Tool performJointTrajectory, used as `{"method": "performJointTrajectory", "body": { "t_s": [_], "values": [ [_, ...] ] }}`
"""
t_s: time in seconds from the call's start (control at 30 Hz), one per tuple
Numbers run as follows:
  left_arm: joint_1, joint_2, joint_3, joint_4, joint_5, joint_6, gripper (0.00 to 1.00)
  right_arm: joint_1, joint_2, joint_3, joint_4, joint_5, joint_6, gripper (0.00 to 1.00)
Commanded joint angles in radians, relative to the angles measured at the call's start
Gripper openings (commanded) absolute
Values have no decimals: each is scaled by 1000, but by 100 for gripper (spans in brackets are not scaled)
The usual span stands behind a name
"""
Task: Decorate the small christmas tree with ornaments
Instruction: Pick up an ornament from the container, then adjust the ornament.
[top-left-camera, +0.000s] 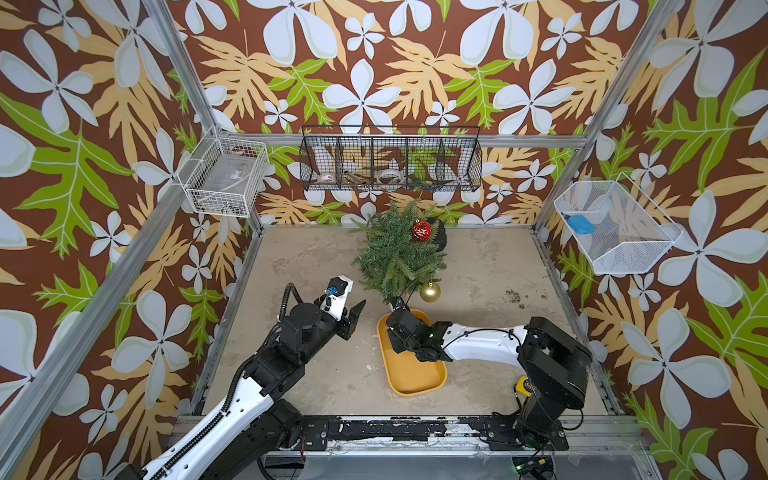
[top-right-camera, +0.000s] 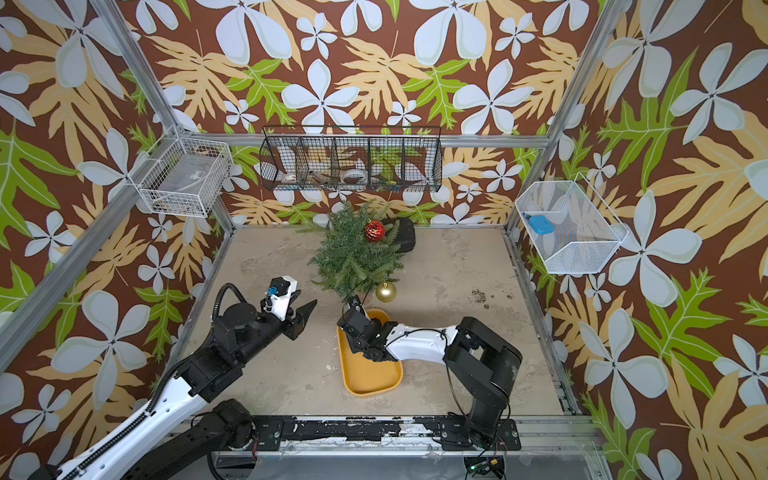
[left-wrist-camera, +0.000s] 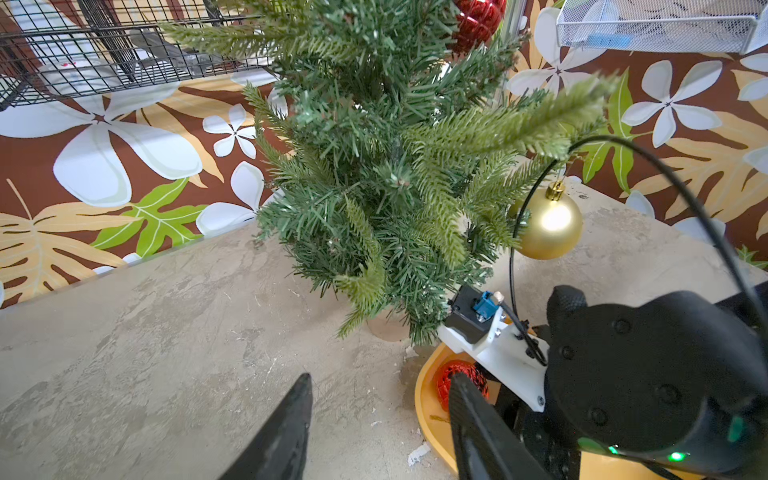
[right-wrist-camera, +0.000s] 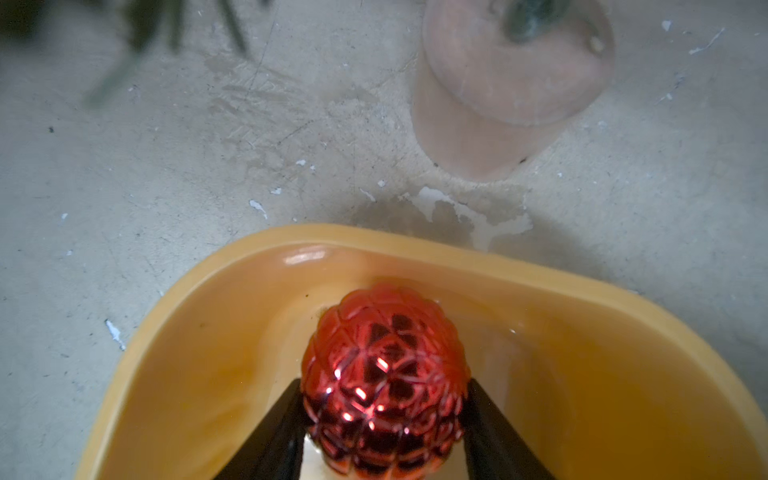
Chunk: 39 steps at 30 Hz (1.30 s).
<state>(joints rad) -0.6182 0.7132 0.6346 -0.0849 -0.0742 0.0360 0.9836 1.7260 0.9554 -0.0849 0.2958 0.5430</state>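
Observation:
The small christmas tree stands at the back middle of the table. Two ornaments hang on it: a red one near the top and a gold one on a low branch at the right. My right gripper reaches down into the far end of the yellow tray, shut on another red ornament, a finger on each side. My left gripper hovers open and empty left of the tray.
A black wire basket hangs on the back wall, a white one on the left and a white mesh one on the right. A yellow-and-black tape measure lies behind the right arm. A black object sits behind the tree.

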Motion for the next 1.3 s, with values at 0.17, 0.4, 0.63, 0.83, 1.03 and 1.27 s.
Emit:
{"method": "performJointTrajectory", "body": {
  "t_s": [0.17,0.4,0.63,0.83,1.03,1.27],
  "values": [
    [2,-1,-13,54,69,25,54,4,-165,-39,-94,-35,56,57],
    [1,-53,-65,140,166,41,55,4,-453,-106,-167,-113,123,56],
    [-61,-143,-124,328,308,42,68,4,-677,-86,-151,-258,196,56],
    [-267,-124,-110,387,311,123,82,4,-760,-32,-118,-350,251,56],
    [-441,-11,-60,419,131,186,84,4,-815,-29,-93,-380,274,56],
    [-473,83,-30,482,-49,183,89,4,-868,-62,-67,-393,303,57]
  ]
}}
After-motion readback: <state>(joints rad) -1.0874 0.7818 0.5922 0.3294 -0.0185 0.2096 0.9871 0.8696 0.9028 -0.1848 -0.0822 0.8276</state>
